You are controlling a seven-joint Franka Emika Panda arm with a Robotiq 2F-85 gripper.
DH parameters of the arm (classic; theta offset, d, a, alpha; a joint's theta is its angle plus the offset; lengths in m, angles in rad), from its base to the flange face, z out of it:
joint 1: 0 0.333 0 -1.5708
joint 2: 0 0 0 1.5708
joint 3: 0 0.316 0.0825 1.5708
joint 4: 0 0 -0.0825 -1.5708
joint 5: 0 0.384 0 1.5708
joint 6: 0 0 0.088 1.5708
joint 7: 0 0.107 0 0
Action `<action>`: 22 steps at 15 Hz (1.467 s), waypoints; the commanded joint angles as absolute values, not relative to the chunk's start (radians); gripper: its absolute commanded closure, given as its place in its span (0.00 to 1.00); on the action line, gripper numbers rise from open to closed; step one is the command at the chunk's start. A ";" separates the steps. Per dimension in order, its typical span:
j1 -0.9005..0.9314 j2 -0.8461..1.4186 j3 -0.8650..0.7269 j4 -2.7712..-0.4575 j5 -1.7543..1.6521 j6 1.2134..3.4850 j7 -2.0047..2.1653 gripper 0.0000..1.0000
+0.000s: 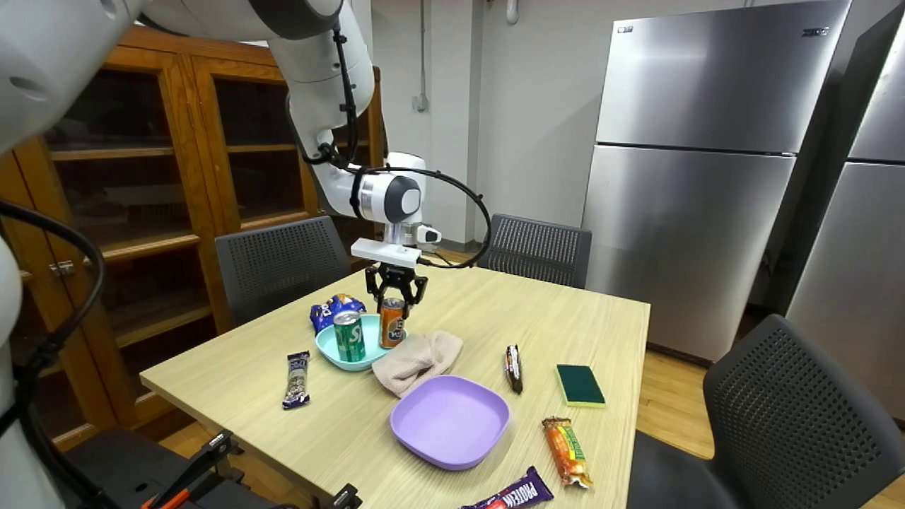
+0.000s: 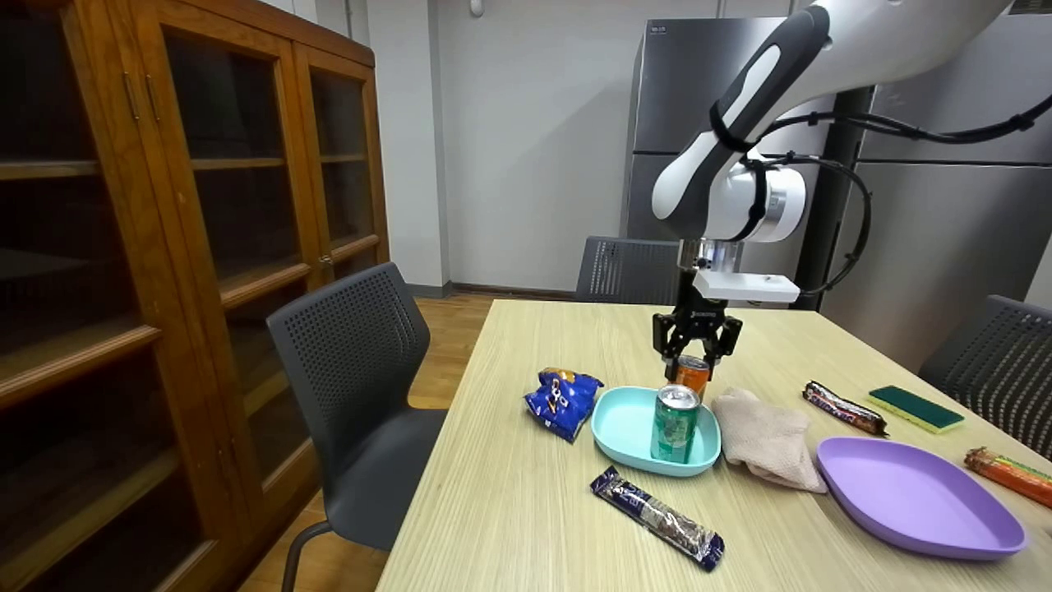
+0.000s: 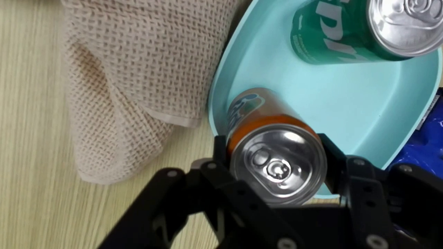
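Wrist view: an orange can (image 3: 277, 162) is clamped in the gripper (image 3: 274, 152) at the near left of a turquoise tray (image 3: 346, 103). Gripping looks done; letting go is not. Whether the can's base rests on the tray is hard to make out. Far right, a green can (image 3: 356, 31) in the tray is cut off.

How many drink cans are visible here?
2: the orange can, gripped in the hand, and the green can, standing in the teal dish.
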State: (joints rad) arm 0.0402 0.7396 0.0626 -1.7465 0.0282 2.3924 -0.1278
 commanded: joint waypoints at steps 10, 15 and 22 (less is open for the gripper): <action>0.038 0.585 0.049 -1.799 -0.034 2.288 -0.134 0.00; 0.024 0.483 0.034 -1.837 -0.035 2.282 -0.139 0.00; -0.037 0.383 0.016 -1.924 -0.021 2.351 -0.205 0.00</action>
State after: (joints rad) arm -0.0108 0.4526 0.0180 -1.8465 -0.0166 2.3152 -0.1697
